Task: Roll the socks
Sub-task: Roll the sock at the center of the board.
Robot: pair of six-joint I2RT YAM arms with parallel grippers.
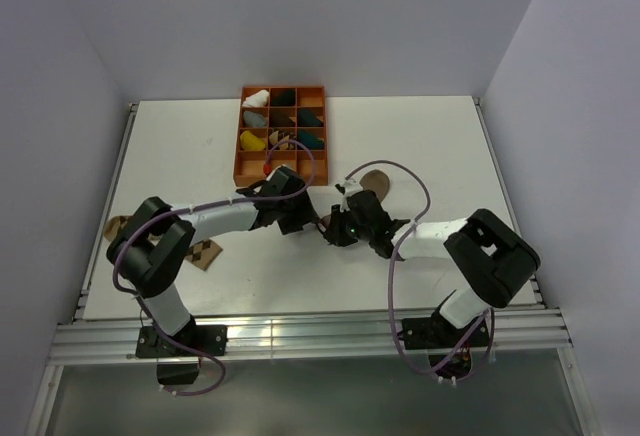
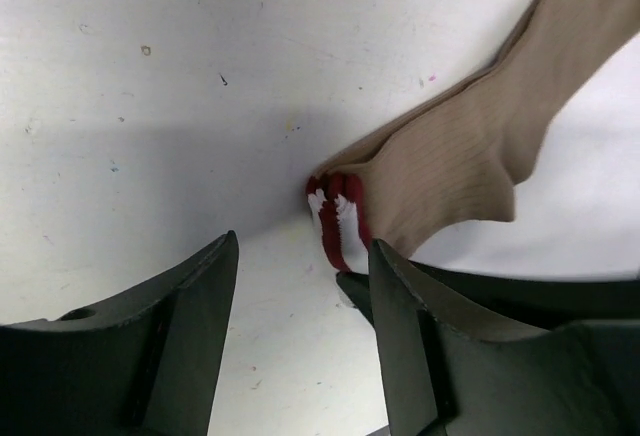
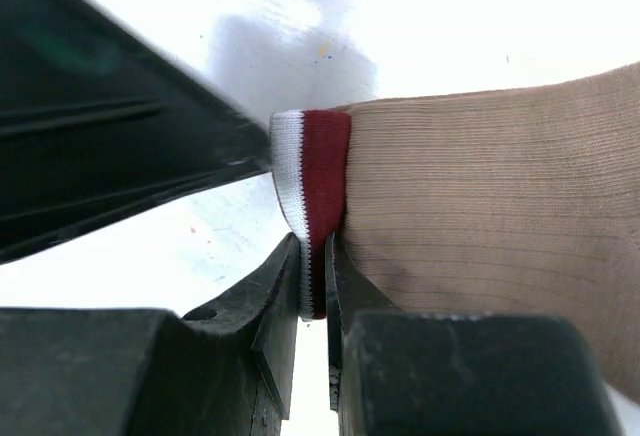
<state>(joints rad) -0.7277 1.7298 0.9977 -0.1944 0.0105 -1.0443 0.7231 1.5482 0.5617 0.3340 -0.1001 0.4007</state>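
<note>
The plain tan sock [image 3: 480,206] lies on the white table, and its toe end [image 1: 376,180] shows beyond the arms in the top view. My right gripper [image 3: 314,256] is shut on its red-and-white striped cuff [image 3: 312,166], which stands pinched between the two jaws. My left gripper [image 2: 303,246] is open just in front of that cuff [image 2: 335,211], with the cuff showing between its fingers [image 2: 190,336]. Both grippers meet at the table's middle: left [image 1: 297,218], right [image 1: 335,231]. The argyle sock [image 1: 205,253] lies under the left forearm, partly hidden.
An orange compartment tray [image 1: 240,171] holding several rolled sock bundles stands at the back, just beyond the left gripper. The left gripper's dark finger [image 3: 100,156] fills the upper left of the right wrist view. Grey walls enclose the table.
</note>
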